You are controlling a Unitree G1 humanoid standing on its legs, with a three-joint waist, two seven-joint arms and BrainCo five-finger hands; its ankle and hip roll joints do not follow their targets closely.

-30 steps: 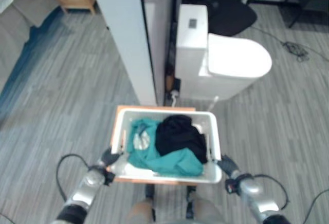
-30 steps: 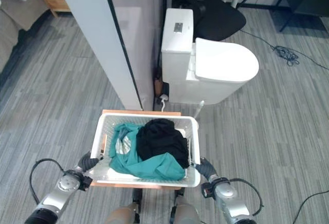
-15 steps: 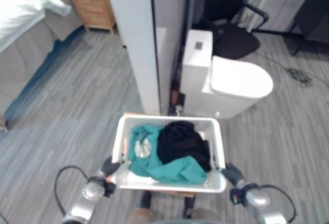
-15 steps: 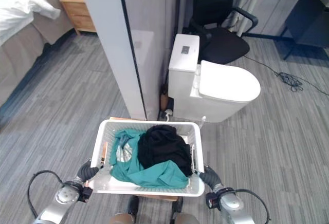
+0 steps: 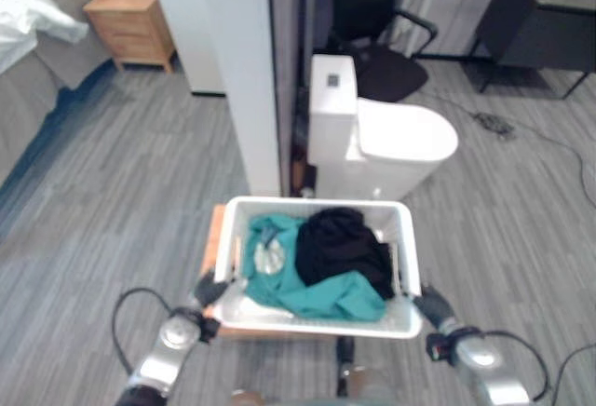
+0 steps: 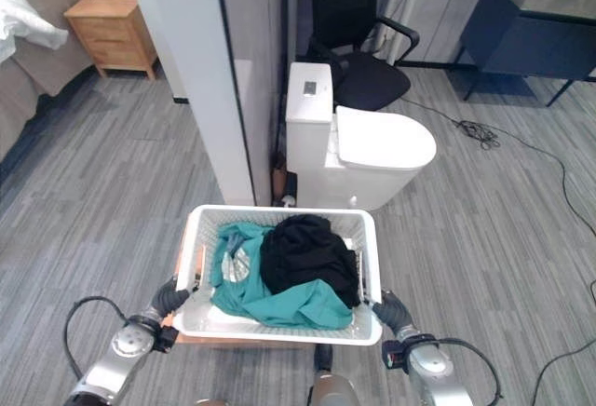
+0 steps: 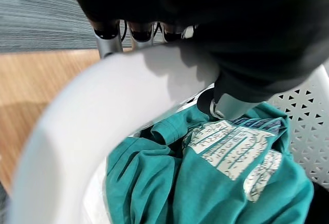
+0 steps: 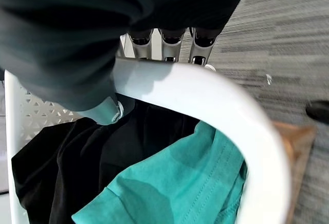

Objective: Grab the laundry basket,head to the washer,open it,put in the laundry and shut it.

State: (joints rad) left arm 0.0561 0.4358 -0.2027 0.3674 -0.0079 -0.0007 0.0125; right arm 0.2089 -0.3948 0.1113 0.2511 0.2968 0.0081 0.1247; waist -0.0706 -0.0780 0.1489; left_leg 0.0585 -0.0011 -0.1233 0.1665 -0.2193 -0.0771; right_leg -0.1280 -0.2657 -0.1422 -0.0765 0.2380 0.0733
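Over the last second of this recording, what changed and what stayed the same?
The camera tilted up, bringing the chair and nightstand into fuller view. The laundry basket has come up off the wooden stand, held at each end by the left hand and right hand. The clothes lie unchanged.

The laundry basket, gripped by both hands, has risen off the wooden stand.

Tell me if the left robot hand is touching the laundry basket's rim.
Touching. In the left wrist view, the left robot hand wraps the white laundry basket rim, fingers curled under it and thumb inside, with no gap.
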